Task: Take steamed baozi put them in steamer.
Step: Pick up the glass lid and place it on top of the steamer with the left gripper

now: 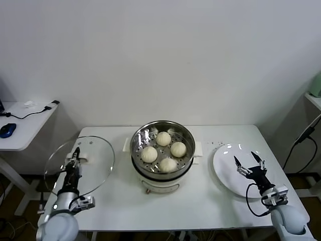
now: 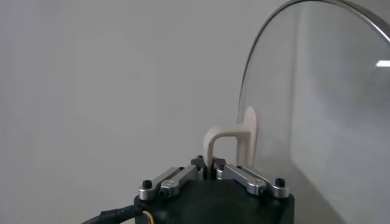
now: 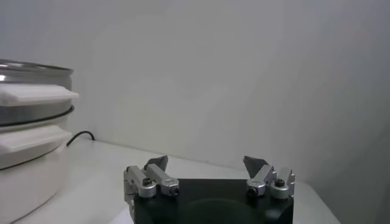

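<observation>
The steamer [image 1: 137, 136], a shiny steel basket on a cream pot base, stands mid-table and holds several round white baozi [image 1: 163, 138]. In the right wrist view the steamer [image 3: 30, 76] shows from the side. My left gripper [image 1: 75, 154] is at the table's left end, shut on the cream handle [image 2: 228, 137] of the glass lid [image 1: 98, 160], which it holds tilted up off the table. In its own wrist view the left gripper [image 2: 209, 165] pinches the handle's leg. Over the white plate [image 1: 225, 175], my right gripper [image 1: 244, 156] is open and holds nothing, as the right wrist view of the right gripper [image 3: 206, 161] also shows.
A small side desk [image 1: 25, 135] with a blue mouse [image 1: 7, 129] and a cable stands off to the left. A black cable [image 1: 301, 140] hangs at the far right. The plate lies close to the table's right edge.
</observation>
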`<action>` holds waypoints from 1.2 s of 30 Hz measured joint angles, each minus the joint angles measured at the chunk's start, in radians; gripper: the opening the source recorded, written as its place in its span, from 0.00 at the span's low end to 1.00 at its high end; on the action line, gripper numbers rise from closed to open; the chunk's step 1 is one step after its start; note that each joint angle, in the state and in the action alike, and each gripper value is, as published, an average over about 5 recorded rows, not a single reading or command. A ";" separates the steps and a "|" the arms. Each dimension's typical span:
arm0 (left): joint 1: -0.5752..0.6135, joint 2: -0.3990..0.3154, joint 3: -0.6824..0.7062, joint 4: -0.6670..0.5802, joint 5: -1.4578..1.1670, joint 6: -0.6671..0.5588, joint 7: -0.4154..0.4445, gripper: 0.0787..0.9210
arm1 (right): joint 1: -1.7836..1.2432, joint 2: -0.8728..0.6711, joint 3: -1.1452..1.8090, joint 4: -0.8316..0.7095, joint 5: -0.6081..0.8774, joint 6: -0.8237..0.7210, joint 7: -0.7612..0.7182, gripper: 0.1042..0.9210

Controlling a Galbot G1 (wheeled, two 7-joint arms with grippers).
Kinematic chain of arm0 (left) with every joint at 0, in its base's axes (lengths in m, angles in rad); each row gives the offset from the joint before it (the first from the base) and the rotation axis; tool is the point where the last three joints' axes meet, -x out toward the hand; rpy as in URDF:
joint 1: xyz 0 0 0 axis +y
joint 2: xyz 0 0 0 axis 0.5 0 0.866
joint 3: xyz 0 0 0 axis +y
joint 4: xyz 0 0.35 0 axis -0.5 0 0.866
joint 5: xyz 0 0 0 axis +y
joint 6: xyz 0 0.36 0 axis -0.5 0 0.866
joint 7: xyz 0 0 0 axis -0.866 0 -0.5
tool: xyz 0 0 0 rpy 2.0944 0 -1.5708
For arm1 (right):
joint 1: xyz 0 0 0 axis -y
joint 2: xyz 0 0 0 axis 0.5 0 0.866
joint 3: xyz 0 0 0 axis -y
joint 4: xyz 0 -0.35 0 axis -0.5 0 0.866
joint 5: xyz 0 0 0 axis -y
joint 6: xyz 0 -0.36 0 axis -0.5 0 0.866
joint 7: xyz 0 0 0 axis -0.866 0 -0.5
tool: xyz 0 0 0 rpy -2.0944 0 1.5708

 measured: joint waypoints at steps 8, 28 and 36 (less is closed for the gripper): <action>0.019 0.070 0.065 -0.162 -0.005 0.143 0.084 0.08 | 0.028 -0.010 -0.017 -0.025 -0.003 -0.002 0.002 0.88; -0.354 0.016 0.489 -0.187 0.198 0.428 0.422 0.08 | 0.102 -0.018 -0.040 -0.110 -0.019 0.002 0.010 0.88; -0.471 -0.108 0.624 -0.075 0.286 0.461 0.449 0.08 | 0.099 -0.022 -0.021 -0.128 -0.022 0.007 0.006 0.88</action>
